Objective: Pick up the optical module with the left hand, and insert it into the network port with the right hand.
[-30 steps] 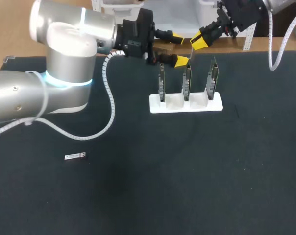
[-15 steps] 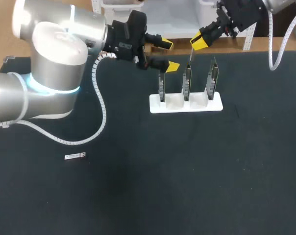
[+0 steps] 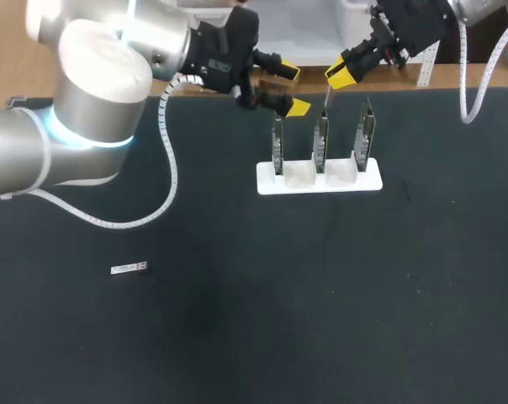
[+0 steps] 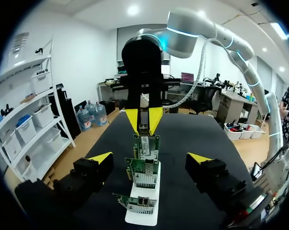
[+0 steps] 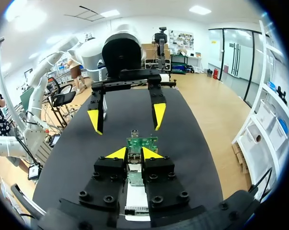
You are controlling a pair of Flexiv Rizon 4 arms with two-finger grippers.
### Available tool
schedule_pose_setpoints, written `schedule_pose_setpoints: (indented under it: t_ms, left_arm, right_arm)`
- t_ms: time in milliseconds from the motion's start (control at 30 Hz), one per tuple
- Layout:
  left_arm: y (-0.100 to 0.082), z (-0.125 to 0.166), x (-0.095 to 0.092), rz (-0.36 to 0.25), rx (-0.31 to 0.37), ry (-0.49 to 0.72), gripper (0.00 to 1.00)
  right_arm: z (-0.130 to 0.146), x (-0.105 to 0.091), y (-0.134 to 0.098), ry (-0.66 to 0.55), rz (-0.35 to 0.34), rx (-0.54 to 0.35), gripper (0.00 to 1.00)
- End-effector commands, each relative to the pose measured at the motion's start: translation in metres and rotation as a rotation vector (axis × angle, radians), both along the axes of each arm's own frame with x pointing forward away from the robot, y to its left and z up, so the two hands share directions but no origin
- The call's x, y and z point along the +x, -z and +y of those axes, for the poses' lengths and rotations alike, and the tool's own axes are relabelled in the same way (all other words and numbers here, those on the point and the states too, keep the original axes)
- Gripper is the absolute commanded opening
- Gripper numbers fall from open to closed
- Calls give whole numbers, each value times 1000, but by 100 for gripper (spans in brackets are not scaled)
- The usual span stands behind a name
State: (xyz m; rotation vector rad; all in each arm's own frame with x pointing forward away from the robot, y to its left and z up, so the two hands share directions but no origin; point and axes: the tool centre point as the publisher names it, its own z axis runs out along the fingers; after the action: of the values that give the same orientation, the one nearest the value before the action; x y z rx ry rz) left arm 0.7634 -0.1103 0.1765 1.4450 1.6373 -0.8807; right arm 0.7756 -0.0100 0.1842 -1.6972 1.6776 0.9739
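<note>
A thin grey module (image 3: 326, 96) hangs pinched between the tips of the right claw (image 3: 338, 76), above the three cards (image 3: 320, 139) standing in a white stand (image 3: 355, 181). The left wrist view shows that pinch head-on (from above it is only a sliver). The left claw (image 3: 293, 90) is spread wide, beside the end of the card row. A spare module (image 3: 129, 268) lies flat on the table (image 3: 321, 320), well apart; only the head view shows it.

Green cards (image 4: 147, 146) stand in a white holder (image 3: 319, 178) on the black table (image 3: 321, 320), with a silvery optical module (image 4: 143, 126) between the right gripper's (image 3: 338, 76) yellow tips.
</note>
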Motion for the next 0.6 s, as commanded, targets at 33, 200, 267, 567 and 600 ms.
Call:
schedule_pose_setpoints:
  t_ms: [33, 200, 267, 567, 600]
  left_arm:
    - [-2, -6, 4, 18, 57, 12, 100]
    - [-1, -7, 2, 17, 66, 24, 100]
    - [0, -7, 2, 18, 74, 31, 100]
    - [-3, -13, 3, -3, 101, 65, 100]
    - [-3, -13, 3, -3, 109, 69, 100]
  right_arm:
    - [-2, -2, 0, 4, -5, -1, 0]
    - [-2, -2, -1, 5, -5, -1, 0]
    - [-2, -2, -1, 4, -6, -1, 0]
    - [-4, -4, -1, 3, -6, -7, 0]
    - [-4, -4, -1, 4, -6, -7, 0]
